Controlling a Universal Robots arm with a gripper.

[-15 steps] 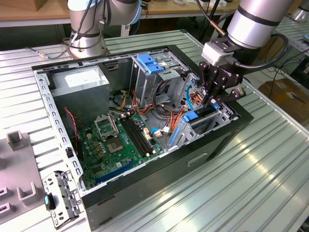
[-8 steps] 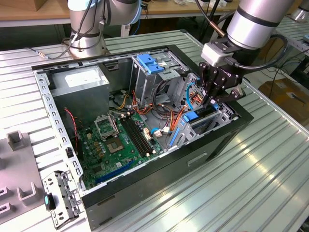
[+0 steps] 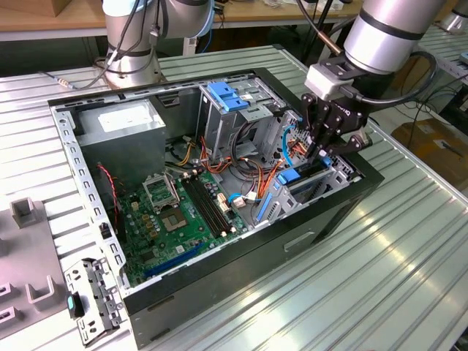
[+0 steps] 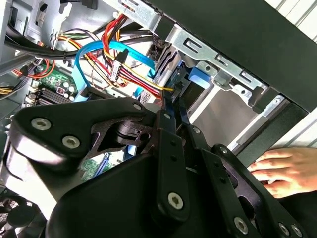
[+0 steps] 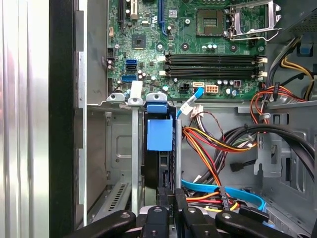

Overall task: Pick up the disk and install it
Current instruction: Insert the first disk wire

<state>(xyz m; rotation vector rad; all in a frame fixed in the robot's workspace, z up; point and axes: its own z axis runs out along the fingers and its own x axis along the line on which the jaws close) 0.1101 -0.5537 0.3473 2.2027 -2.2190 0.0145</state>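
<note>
Reaching steeply down from the exterior view's upper right, the arm (image 3: 387, 33) is posed with its wrist over the drive-cage corner of the open computer case (image 3: 307, 234), which lies on its side on the slatted bench (image 3: 409, 278).

Gripper (image 3: 322, 150) is pointed down into the drive cage (image 3: 314, 183), at the case edge on the exterior view's right. In the first wrist view the black fingers (image 5: 166, 210) are seen drawn narrow, close together, at the end of the disk (image 5: 159, 148). Whether the disk's edge is actually clamped cannot be told; the contact is hidden by the linkage.

The disk is seen standing on edge in a cage slot, its blue carrier tab (image 5: 159, 131) facing the motherboard (image 5: 198, 44), so it is already seated in the bay. In the second wrist view the fingertips (image 4: 171, 99) are seen right at the blue carrier (image 4: 198, 79), beside the red, yellow and blue cables (image 4: 119, 59).

A person's hand (image 4: 285, 168) is rested against the outer wall of the case, near the cage.

A grey power supply box (image 3: 121, 128) is seated at the far corner of the case.
</note>
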